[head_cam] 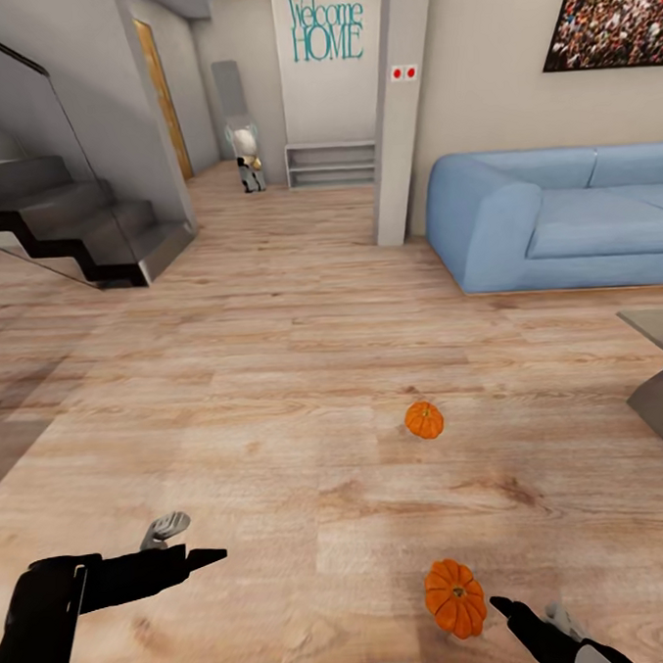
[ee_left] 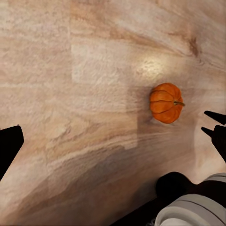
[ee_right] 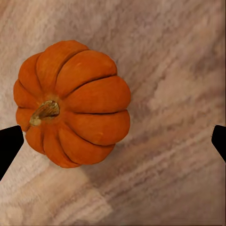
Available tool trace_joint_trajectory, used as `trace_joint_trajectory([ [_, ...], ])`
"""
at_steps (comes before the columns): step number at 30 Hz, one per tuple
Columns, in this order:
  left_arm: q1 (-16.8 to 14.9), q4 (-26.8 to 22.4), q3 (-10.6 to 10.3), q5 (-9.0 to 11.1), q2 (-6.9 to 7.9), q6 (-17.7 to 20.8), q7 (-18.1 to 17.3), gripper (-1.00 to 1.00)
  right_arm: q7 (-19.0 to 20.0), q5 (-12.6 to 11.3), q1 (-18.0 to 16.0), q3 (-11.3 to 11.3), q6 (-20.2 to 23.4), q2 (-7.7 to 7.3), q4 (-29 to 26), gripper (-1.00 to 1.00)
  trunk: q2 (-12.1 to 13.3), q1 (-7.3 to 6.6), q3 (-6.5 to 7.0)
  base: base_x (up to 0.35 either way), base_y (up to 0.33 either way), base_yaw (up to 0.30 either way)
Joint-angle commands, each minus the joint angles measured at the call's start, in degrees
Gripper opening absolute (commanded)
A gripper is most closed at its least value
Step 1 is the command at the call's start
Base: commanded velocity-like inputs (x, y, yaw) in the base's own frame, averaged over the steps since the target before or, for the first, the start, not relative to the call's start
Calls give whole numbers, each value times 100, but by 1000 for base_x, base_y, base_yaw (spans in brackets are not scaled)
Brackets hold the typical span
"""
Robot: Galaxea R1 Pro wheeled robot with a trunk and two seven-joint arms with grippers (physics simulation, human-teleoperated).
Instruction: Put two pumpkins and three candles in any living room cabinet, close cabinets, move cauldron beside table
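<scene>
I'm looking out over the wood floor point(head_cam: 257, 395) of the living room, with the blue sofa point(head_cam: 560, 219) against the far wall at the right and the staircase point(head_cam: 70, 225) at the left. A corner of the bench point(head_cam: 661, 351), the low coffee table, shows at the right edge. Both pumpkins are on the floor, well apart from each other: the far pumpkin point(head_cam: 424, 420) sits out in the open, and the near pumpkin point(head_cam: 455, 598) lies just beside my right gripper point(head_cam: 525, 614).

In the right wrist view the near pumpkin point(ee_right: 73, 103) sits off to one side between the fingertips point(ee_right: 9, 146), whose jaws stand wide apart and touch nothing. My left gripper point(head_cam: 203, 555) hovers over bare floor; its wrist view shows a dark tip at each side edge of the frame, so its jaws stand wide apart.

I judge the task barely begun: neither pumpkin is stowed yet.
</scene>
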Motion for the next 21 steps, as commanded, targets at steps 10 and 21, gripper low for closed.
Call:
trace_joint_trajectory([
  [10,-2,-33,25,5,9,1,-12,100,431,-9,6,1,15,-60,3,100,-14,26,-222,0,0,0],
  [21,0,-143,37,17,12,8,-113,100,1269,-12,9,-26,26,-154,24,100,-23,44,-377,0,0,0],
])
